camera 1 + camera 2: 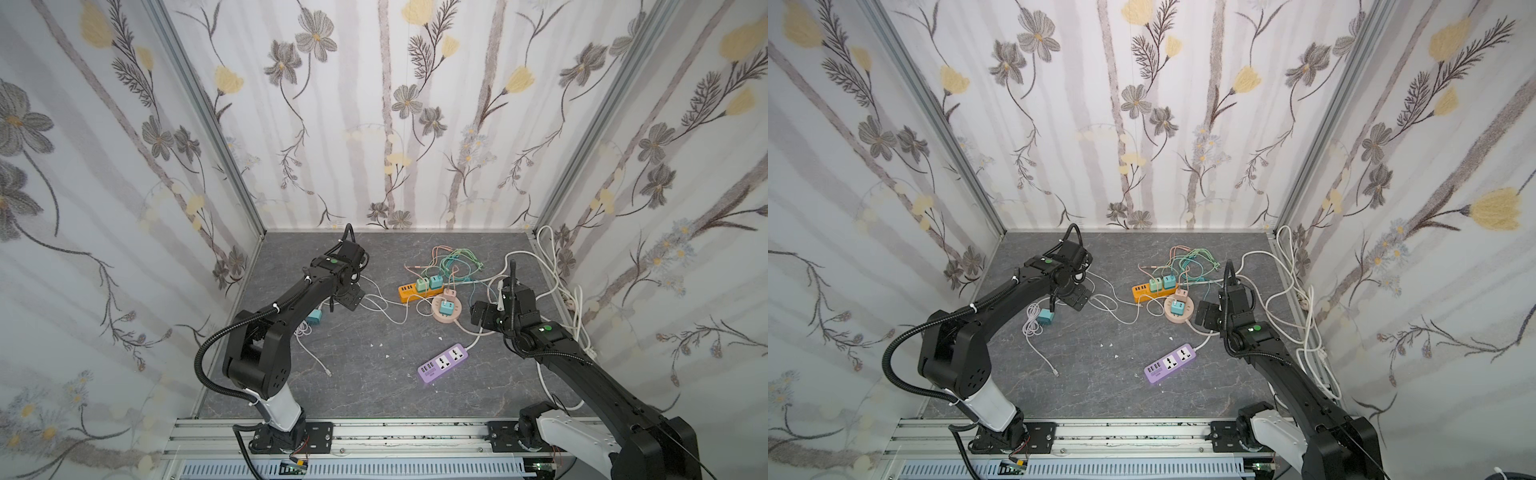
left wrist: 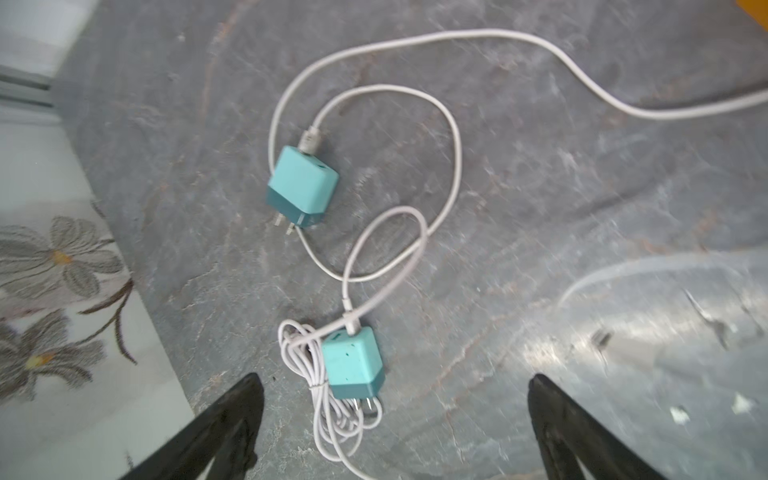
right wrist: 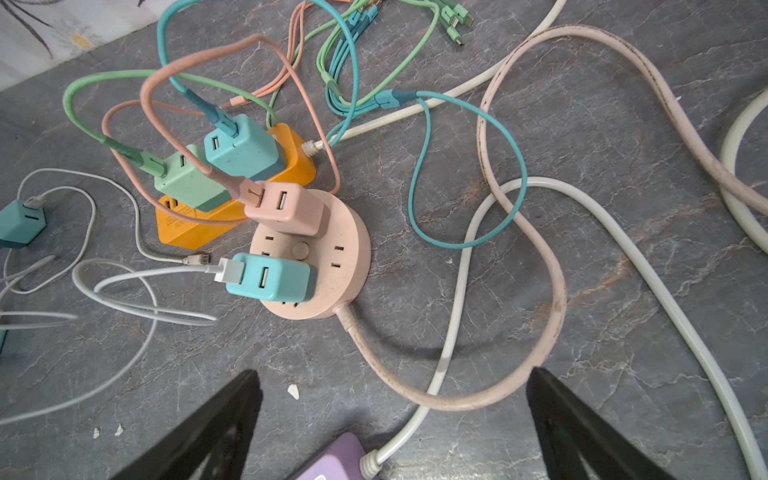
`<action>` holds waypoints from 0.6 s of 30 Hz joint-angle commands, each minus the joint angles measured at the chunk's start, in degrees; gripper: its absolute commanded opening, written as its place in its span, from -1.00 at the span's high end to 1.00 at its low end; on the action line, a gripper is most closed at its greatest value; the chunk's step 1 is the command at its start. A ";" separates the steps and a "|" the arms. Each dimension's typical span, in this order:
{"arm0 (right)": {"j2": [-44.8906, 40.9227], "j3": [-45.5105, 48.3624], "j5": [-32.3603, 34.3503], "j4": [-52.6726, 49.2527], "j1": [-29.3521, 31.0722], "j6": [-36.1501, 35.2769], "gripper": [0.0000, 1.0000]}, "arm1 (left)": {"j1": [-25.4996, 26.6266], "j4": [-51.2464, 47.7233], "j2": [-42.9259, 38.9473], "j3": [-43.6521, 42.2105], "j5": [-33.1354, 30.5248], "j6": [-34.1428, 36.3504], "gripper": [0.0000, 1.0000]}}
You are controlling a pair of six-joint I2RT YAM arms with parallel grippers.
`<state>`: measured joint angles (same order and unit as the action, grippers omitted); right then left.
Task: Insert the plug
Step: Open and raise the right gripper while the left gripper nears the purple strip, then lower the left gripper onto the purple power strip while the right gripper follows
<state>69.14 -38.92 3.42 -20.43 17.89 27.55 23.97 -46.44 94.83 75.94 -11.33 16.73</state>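
Left claw (image 2: 395, 376) spread wide near boxy teal plug (image 2: 353, 365) on veined tabletop (image 2: 540, 187).

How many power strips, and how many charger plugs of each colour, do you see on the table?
Power strips: 3 (orange, round pink, purple)
Teal charger plugs: 4 (two inserted, two loose)
Green charger plug: 1
Pink charger plug: 1
Total: 9
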 commanded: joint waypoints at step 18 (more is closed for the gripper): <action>13.01 0.20 -26.54 5.60 0.57 -0.57 -0.99 | 19.88 33.24 -20.91 -21.67 22.76 -5.50 -1.00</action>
<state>80.36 -38.26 -14.66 -18.09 18.06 27.33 38.83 -26.61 74.39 57.47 13.78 17.43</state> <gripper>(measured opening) 0.994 0.997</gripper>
